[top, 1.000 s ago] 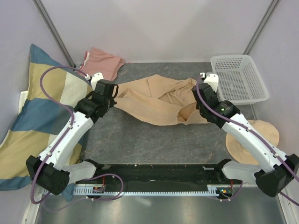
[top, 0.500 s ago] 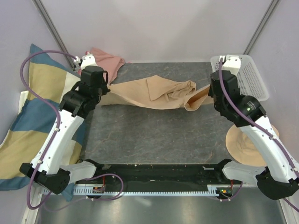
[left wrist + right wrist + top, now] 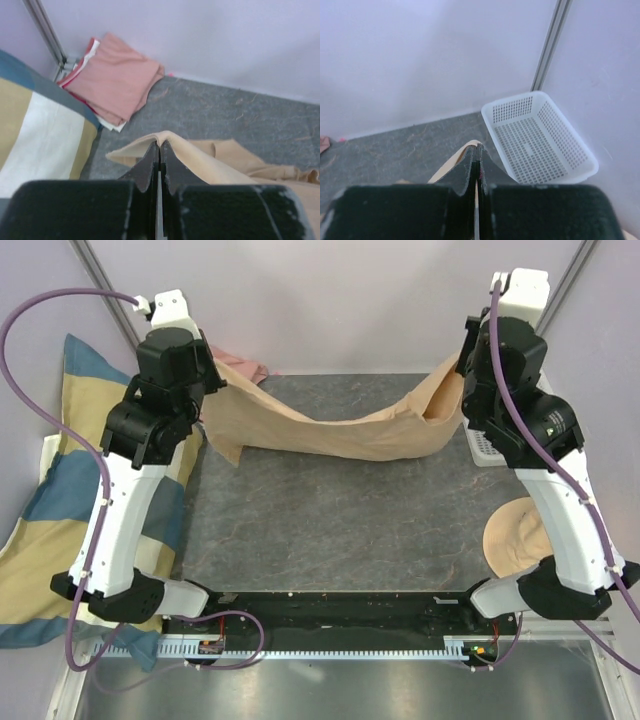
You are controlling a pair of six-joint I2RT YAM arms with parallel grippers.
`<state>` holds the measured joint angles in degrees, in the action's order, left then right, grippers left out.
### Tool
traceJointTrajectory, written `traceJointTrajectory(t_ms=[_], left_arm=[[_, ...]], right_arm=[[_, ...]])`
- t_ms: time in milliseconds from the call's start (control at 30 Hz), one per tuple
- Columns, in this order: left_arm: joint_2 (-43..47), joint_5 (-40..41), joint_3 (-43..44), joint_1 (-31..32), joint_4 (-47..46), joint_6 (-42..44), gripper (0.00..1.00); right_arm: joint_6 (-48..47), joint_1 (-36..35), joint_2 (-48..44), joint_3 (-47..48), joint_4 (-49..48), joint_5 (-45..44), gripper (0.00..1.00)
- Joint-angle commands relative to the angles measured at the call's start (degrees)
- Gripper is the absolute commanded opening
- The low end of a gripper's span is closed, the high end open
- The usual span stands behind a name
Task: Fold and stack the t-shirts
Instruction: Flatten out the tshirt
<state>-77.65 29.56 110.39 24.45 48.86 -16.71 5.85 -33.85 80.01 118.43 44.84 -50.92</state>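
In the last second I have lifted the tan t-shirt (image 3: 340, 435) off the counter (image 3: 330, 530), my left jaws and right jaws each pinching an edge, so it hangs slung between them at the far side, opened out for folding, the salmon-pink t-shirt (image 3: 117, 75) lying far left.

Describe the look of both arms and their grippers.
The arms match: the left arm and right arm have white links, black joint housings and black bases. A purple cable runs along each, and a white camera box caps each wrist. The left gripper and right gripper have black fingers tapering to points. No markings are legible.
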Motion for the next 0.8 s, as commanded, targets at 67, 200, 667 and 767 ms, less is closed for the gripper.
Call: traceJointTrajectory(t_ms=[67, 200, 667, 767], left_arm=[[-0.7, 1.0, 11.7, -0.3, -1.1, 7.7, 0.02], [3.4, 0.4, 9.7, -0.3, -1.1, 7.4, 0.02], [21.8, -10.0, -6.0, -0.2, 5.4, 0.2, 0.02], [22.4, -11.0, -0.2, -0.3, 9.2, -1.3, 0.02]], right_arm=[[-7.2, 0.4, 2.0, 13.4, -5.6, -3.4, 0.0], [-6.6, 0.3, -1.5, 9.4, -6.2, -2.7, 0.0], [1.9, 0.4, -15.2, 5.1, 6.2, 5.8, 0.0], [2.1, 0.4, -15.0, 11.6, 9.7, 6.4, 0.0]])
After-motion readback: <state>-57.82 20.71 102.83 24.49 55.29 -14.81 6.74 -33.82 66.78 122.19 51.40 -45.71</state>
